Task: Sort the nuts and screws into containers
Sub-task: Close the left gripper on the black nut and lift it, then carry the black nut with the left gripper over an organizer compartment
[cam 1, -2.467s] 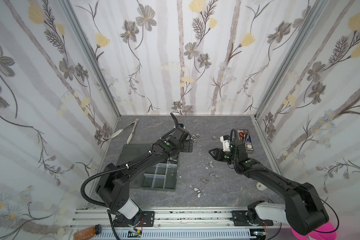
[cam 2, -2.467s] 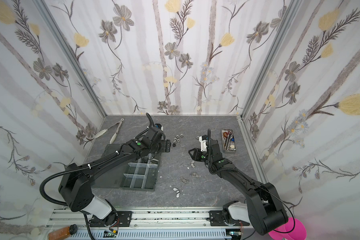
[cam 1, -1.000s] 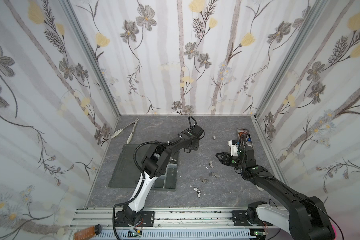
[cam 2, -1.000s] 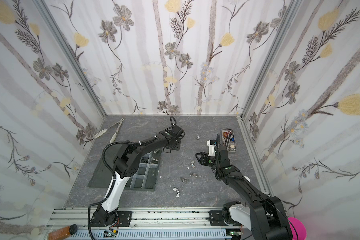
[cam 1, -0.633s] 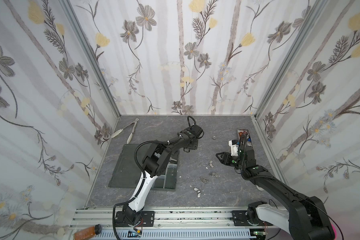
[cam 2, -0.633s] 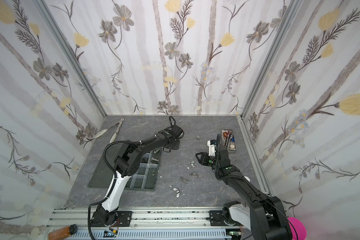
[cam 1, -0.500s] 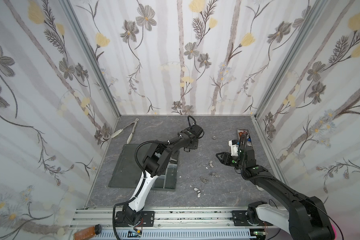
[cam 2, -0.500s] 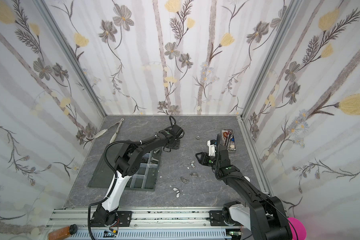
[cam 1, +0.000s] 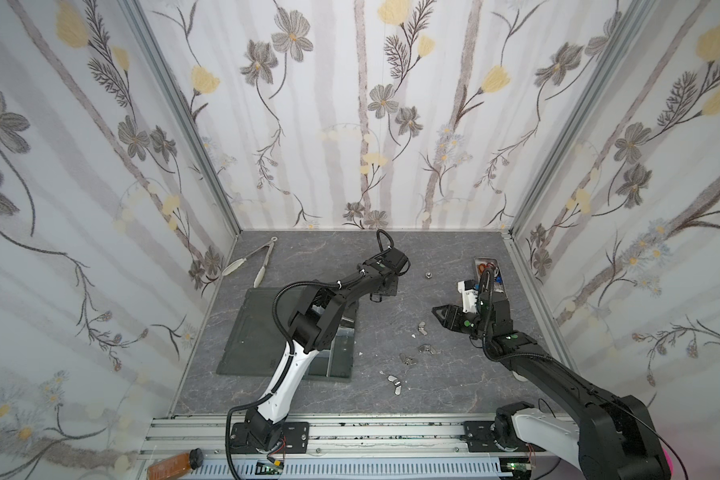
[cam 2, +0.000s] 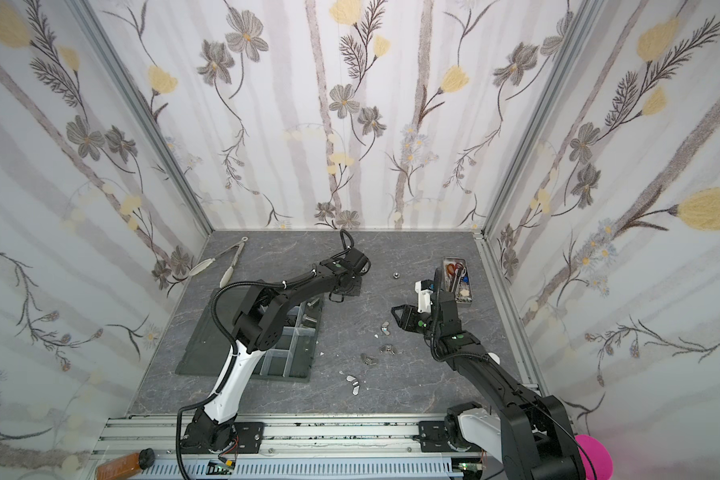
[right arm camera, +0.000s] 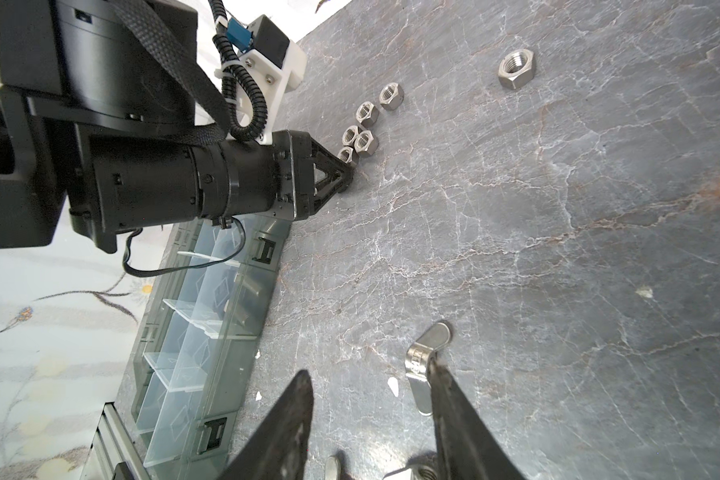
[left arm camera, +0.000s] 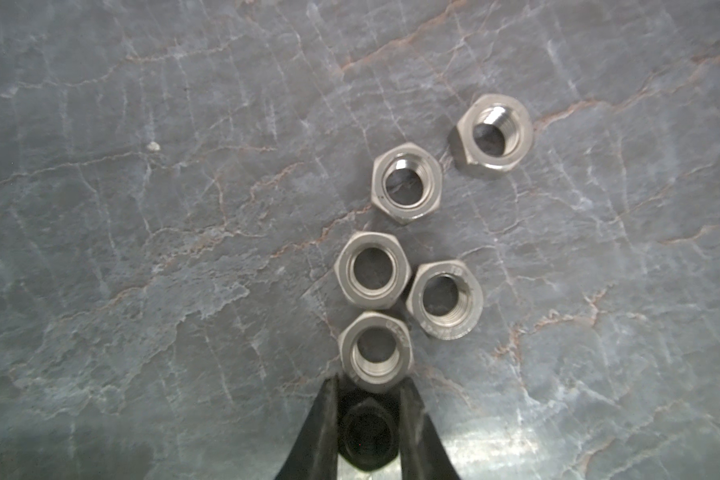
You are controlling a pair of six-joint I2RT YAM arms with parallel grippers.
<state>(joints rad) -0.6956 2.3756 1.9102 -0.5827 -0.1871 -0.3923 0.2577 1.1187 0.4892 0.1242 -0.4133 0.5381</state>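
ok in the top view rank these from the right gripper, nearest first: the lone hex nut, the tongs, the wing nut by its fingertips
From the right gripper, in a top view:
1. wing nut, right beside its tips, on the front side
2. lone hex nut, farther back, mid-table
3. tongs, far back left corner

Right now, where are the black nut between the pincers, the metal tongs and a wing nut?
black hex nut (left arm camera: 366, 405): left wrist view, on its flat rim beside the hole.
tongs (cam 1: 231, 270): in a top view, on one pale spoon tip.
wing nut (right arm camera: 417, 356): right wrist view, on its middle body between the ears.
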